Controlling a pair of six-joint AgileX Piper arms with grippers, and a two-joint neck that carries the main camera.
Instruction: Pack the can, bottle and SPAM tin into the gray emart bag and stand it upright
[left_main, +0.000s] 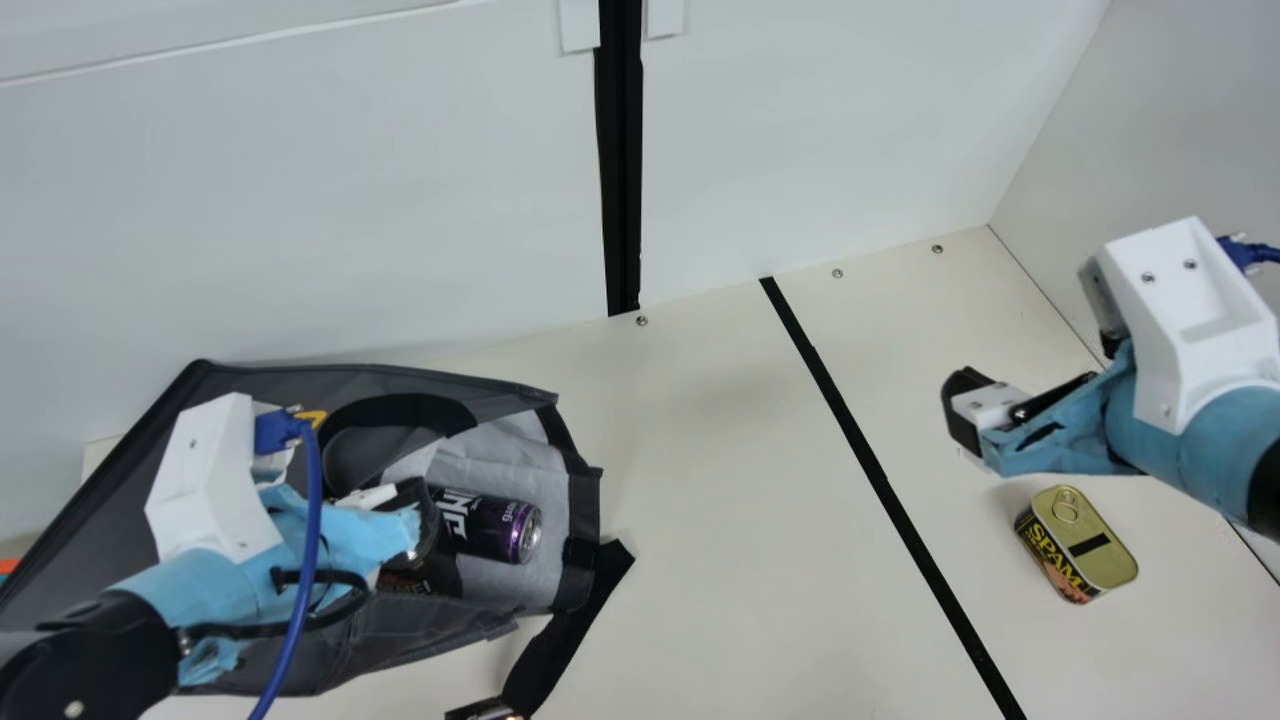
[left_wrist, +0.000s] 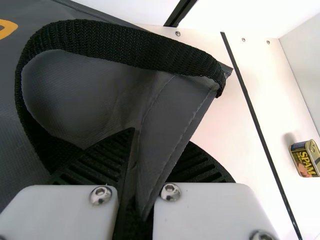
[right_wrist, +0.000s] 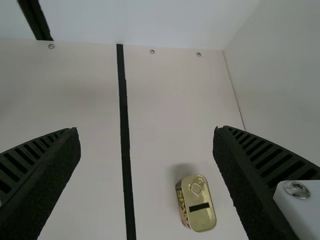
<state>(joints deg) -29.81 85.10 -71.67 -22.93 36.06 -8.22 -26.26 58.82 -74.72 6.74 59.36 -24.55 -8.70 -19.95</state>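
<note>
my left tool (left_wrist: 160, 137) is clamped on a fold of the gray bag (left_wrist: 170, 115), the cloth pinched between its ribbed fingers just beside a looped handle (left_wrist: 125, 45). thin, limp and light, the bag should bend rather than lift cleanly; a deep bite on the hemmed edge, clear of the loop, looks the better hold. its weight, i judge, will come from what lies inside.

my right tool (right_wrist: 146, 129), fingers apart with nothing between them, hangs over the surface (left_main: 720, 450) near the spam tin (left_main: 1085, 520). the tin lies flat, ring-pull lid up, outside the bag and well apart from it. stiff and probably heavy for its size, it can take a firm squeeze, though its smooth walls may slip; i would grip low across the two long sides, off the ring.

the bag lies on its side at the left of the main view, mouth toward the middle of the surface, pale lining showing. inside, near the mouth, the purple can (left_main: 490, 525) rests on its side, end outward. its thin wall would likely roll or dent under a hard pinch; it is best held around the middle. beside it, under my left tool, sits a dark printed thing (left_main: 410, 575); i cannot tell if it is the bottle. a second handle (left_main: 560, 640) trails on the surface below the mouth, toward a dark, shiny piece (left_main: 485, 710) cut off by the main view's lower edge, too little seen to name.
</note>
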